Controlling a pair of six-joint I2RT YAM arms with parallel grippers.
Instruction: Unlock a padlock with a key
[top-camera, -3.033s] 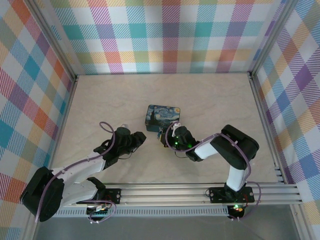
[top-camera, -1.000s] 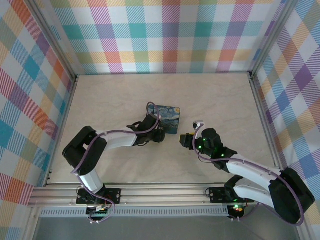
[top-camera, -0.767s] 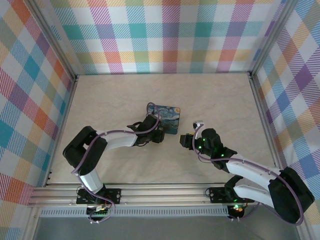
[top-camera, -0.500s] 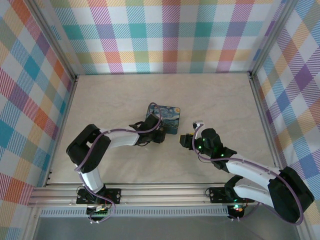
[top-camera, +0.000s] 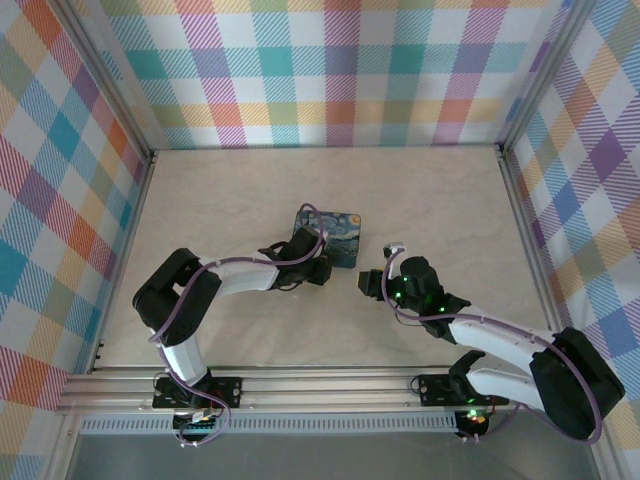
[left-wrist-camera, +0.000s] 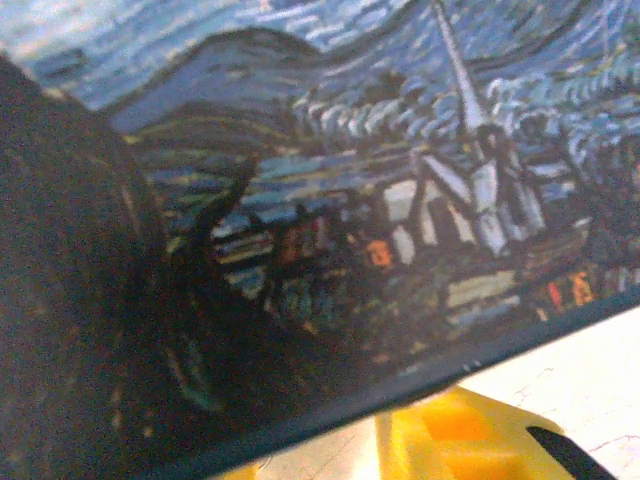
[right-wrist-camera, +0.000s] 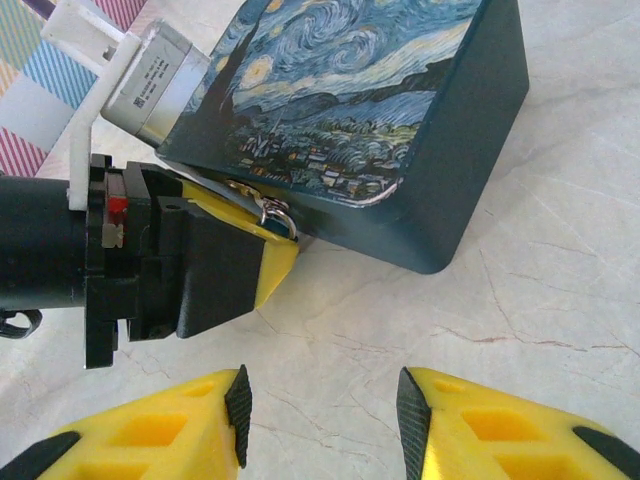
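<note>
**A:** Where is the lock right now?

**B:** The tiny blue-bodied padlock with a silvery metal shackle (right-wrist-camera: 266, 212) sits at the tip of the left gripper (right-wrist-camera: 268, 230). It is tucked against the lower edge of the dark-blue rectangular tin printed with a swirling night sky (right-wrist-camera: 370, 110). Only the shackle loop and a sliver of blue show; the rest is hidden by the yellow pads.

**A:** So the left jaws have it?

**B:** They look clenched on the padlock, though the contact itself is partly hidden. The right gripper (right-wrist-camera: 320, 405) hovers just beside it over the pale marbled desk (right-wrist-camera: 520, 300), with its jaws spread and nothing between them.

**A:** And the very thin dark metal key?

**B:** I cannot tell where it lies; it is too small to pick out. That probably decides the step. The right arm needs the key pinched by its bow, blade sticking out, before it can approach.

**A:** What would make this go well?

**B:** Keep the left hold steady, with the keyhole facing the right gripper and away from the tin. As it sits, the tin crowds the lock, so I would lift it clear of that edge first. After that, line the blade up with the keyway from the right wrist view and push straight in. Turn only once it is fully seated.

**A:** Risks?

**B:** A lock this small can swivel in the pads under any sideways push, and a key this small can slip from them.
</note>
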